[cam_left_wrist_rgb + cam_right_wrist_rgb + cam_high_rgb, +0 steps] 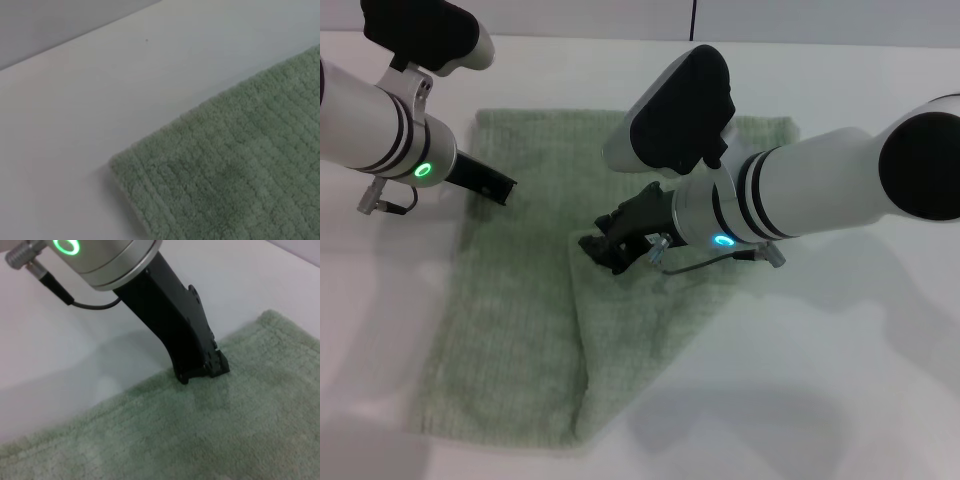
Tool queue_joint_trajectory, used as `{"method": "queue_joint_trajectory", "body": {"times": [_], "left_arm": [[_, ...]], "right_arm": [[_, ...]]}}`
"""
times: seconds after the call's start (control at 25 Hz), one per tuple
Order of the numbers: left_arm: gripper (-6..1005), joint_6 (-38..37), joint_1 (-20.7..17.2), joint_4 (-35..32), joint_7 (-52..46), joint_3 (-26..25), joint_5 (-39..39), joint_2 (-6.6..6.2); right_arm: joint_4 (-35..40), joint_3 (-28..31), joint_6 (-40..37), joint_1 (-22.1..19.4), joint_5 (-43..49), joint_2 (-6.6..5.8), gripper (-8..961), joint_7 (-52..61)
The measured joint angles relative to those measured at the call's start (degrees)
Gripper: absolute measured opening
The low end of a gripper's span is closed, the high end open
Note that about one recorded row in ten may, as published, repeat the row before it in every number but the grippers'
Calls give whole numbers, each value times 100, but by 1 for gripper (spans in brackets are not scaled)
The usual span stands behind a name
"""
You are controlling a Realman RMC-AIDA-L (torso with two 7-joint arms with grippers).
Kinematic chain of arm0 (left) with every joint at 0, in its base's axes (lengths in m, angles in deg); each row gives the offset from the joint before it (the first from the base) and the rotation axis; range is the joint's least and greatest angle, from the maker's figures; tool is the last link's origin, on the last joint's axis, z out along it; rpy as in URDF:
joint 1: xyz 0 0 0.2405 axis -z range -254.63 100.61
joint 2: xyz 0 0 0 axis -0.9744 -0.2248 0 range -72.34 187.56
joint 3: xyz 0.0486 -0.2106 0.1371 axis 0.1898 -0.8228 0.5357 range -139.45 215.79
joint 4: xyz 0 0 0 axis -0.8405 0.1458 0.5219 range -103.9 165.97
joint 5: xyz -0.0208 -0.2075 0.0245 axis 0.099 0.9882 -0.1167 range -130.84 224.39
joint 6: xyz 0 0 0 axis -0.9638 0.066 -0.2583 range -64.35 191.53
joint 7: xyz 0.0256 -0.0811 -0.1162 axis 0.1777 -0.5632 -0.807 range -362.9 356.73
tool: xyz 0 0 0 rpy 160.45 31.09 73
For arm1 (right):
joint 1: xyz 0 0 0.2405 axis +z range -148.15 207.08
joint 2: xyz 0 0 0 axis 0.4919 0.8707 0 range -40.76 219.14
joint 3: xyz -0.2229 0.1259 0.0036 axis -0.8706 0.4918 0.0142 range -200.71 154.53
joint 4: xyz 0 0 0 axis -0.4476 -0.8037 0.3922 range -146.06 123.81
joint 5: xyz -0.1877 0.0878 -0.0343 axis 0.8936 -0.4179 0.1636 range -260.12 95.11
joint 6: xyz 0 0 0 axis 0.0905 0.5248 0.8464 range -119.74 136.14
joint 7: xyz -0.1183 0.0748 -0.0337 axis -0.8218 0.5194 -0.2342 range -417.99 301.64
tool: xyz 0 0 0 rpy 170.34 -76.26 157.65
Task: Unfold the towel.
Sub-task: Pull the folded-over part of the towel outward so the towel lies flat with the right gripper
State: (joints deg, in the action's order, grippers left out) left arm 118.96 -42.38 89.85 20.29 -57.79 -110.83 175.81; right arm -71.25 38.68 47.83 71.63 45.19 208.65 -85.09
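The pale sage-green towel [510, 330] lies flat on the white table [840, 350], with one corner folded over into a triangular flap [640, 320] that reaches the middle. My right gripper [603, 250] is low over the towel's middle, closing on the tip of that flap. My left gripper [500, 187] is at the towel's far left edge with its fingers together, the tip pressed on the cloth; it also shows in the right wrist view [202, 371]. The left wrist view shows a towel corner [150, 170] flat on the table.
The white table surrounds the towel on all sides. The table's back edge and a grey wall [620, 15] run along the far side. My right forearm [800, 190] hangs over the towel's far right part.
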Motion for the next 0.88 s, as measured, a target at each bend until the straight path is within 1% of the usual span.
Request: {"method": "queue_joint_trajectory", "body": {"times": [0.36,0.56,0.68,0.88], "left_arm": [[18,3,22,-3,-1,-35,-99,0],[19,18,50,-28,-6,-38,-138,3],[19,18,51,-28,-7,-38,-139,2],[20,22,53,-15,-14,-36,-140,1]], "right_arm": [[-73,68,52,-22,4,-11,238,-93],[-254,282,107,-108,-30,-10,16,-20],[-431,250,104,-213,4,-12,19,-22],[-439,210,86,-174,18,-12,218,-27]]}}
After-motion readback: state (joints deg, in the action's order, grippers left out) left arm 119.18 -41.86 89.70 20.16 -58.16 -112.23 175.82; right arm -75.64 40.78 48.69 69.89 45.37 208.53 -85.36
